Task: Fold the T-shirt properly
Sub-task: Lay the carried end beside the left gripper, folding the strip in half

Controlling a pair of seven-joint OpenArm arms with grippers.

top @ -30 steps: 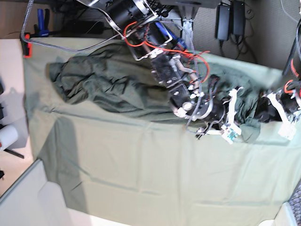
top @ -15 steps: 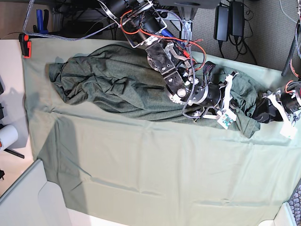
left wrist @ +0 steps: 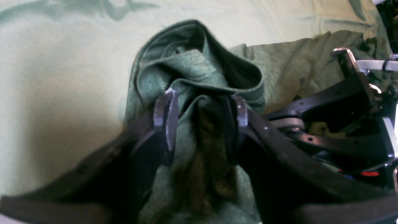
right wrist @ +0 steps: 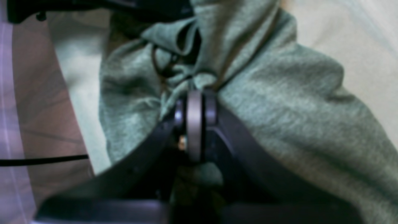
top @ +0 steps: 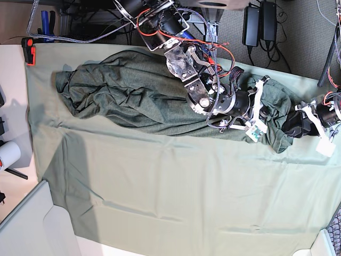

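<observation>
The dark olive T-shirt (top: 133,90) lies crumpled in a long band across the far half of the pale green table cloth (top: 186,186). At the shirt's right end, my right gripper (top: 265,114) is shut on a pinch of fabric. The right wrist view shows its jaws (right wrist: 194,96) closed, with T-shirt (right wrist: 279,102) cloth bunched around them. My left gripper (top: 295,125) sits at the far right tip of the shirt. In the left wrist view its fingers (left wrist: 202,96) stand apart, and a folded hem of the T-shirt (left wrist: 192,65) is heaped between and over them.
A red clamp (top: 31,53) holds the cloth's far left corner. A white roll (top: 8,154) stands off the cloth at the left edge. Black power bricks (top: 261,21) and cables hang behind the table. Bare white tabletop (top: 26,229) shows at the near left.
My right arm has swung toward the far edge, carrying the shirt's right end with it. The left gripper has shifted slightly left and up. Neither gripper's jaws changed.
</observation>
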